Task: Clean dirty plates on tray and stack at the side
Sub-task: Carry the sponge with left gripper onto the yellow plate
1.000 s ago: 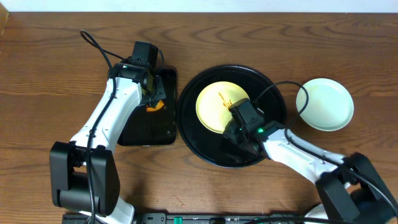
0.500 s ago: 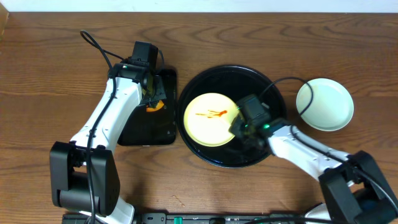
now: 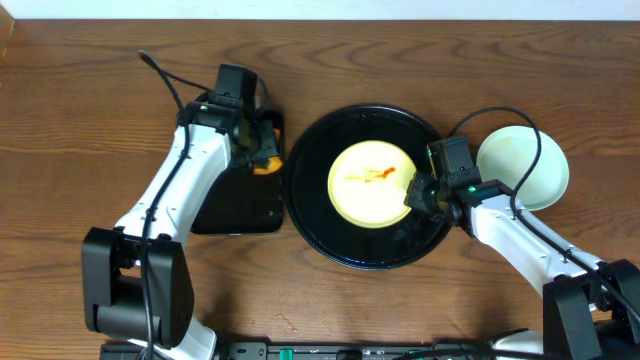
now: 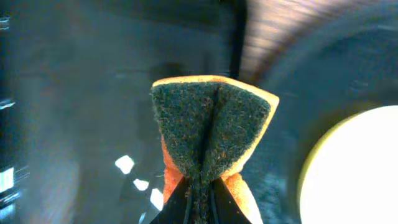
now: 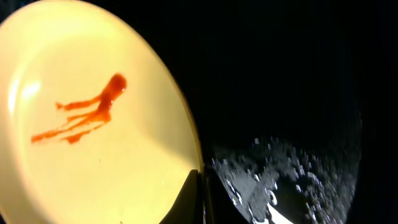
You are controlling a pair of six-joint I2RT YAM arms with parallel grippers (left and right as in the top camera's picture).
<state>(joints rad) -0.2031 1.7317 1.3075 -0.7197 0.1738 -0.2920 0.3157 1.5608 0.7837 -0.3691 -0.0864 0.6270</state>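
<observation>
One yellow plate (image 3: 370, 182) on tray (image 3: 312, 225), rim pinched by right gripper (image 3: 411, 195); one mint plate (image 3: 532, 172) toward right edge; left gripper (image 3: 256, 156) clamps sponge (image 4: 211, 118).

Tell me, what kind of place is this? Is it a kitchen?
Probably a robot practice table, not a real kitchen: white robot arms, a sauce-streaked yellow plate on a black tray, and a scrubbing sponge.

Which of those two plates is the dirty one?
The yellow plate on the round black tray: it has orange-red sauce streaks. The pale mint plate beside the tray looks clean.
</observation>
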